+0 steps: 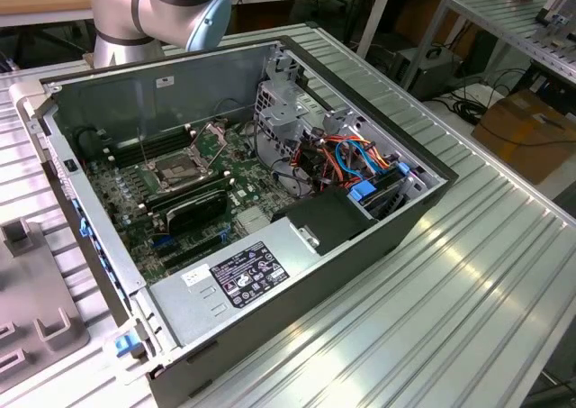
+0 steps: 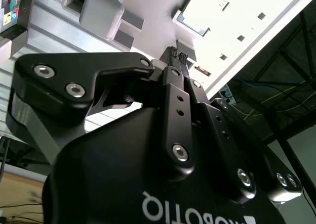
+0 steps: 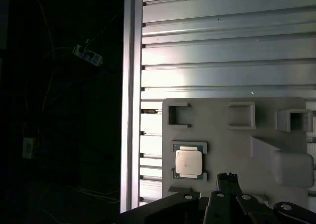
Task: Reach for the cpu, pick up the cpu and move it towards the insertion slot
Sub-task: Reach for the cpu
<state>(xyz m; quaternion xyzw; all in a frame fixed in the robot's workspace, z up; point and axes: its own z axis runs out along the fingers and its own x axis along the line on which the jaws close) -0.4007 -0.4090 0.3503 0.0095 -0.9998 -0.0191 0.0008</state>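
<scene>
The cpu (image 3: 188, 162), a small square chip with a dull silver face, lies flat in a framed nest on the grey fixture plate (image 3: 232, 140) in the first wrist view. My gripper (image 3: 228, 177) hovers beside that nest, apart from the chip, its black fingertips (image 2: 172, 52) pressed together and shut on nothing. The insertion slot (image 1: 180, 168) is the silver-framed socket on the motherboard inside the open computer case (image 1: 378, 237), in the exterior view. Its metal cover (image 1: 216, 138) stands tilted up.
The ribbed aluminium table (image 1: 468, 291) carries the case. Part of the grey fixture plate (image 1: 27, 318) lies at the exterior view's left, beyond the case wall. The arm's body (image 1: 153, 3) rises behind the case. The table's edge rail (image 3: 132, 100) borders a dark drop with cables.
</scene>
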